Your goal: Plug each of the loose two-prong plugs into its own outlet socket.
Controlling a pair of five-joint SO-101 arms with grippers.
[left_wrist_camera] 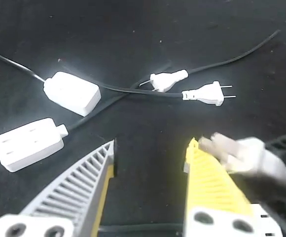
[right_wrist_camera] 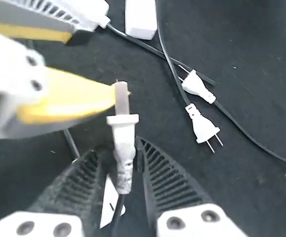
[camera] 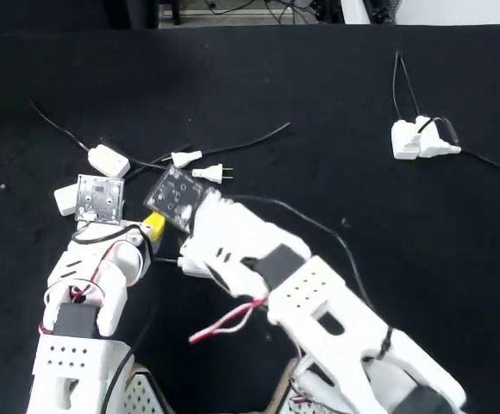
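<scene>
Two white outlet sockets [camera: 108, 159] lie on the black table [camera: 319, 86], left of the held plug [right_wrist_camera: 122, 126], near enough to be its likely targets. Just left of the held plug, the left gripper [left_wrist_camera: 152, 145] hangs with fingers spread and empty, probably ready to steady a socket. The right gripper [right_wrist_camera: 119, 150] clamps that plug by its body, prongs forward for insertion. Just beyond the held plug lie two loose plugs [camera: 211, 173]. Well to its right, a far socket [camera: 405, 138] seems already filled.
</scene>
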